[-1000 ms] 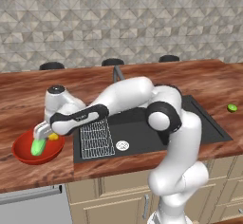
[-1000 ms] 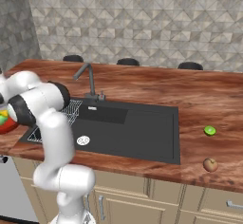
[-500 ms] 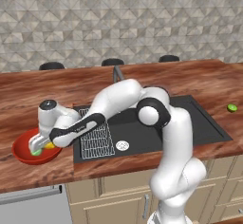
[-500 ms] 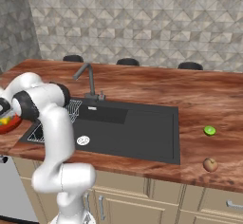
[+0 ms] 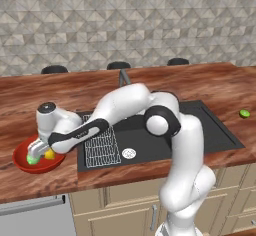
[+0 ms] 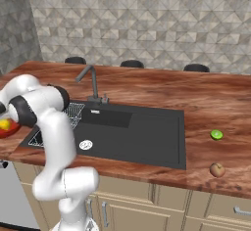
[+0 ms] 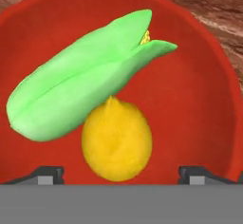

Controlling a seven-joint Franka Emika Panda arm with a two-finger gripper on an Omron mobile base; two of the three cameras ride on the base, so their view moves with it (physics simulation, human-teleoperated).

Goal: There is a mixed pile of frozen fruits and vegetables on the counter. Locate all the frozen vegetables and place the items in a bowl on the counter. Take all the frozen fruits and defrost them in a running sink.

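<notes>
End effector (image 7: 121, 173) hangs spread wide and empty above the red bowl (image 7: 199, 118), where green husked piece (image 7: 80, 85) and yellow piece (image 7: 116, 140) apparently rest. Next: lime (image 6: 216, 134) to sink (image 6: 142, 134).

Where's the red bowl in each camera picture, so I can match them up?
Left base view: bowl at far left, on the counter left of the sink, under the gripper.
Right base view: a sliver of it at the left edge, behind the arm.
Hand view: its inside spans the frame.
Shared landmark: the yellow piece in it.
</notes>
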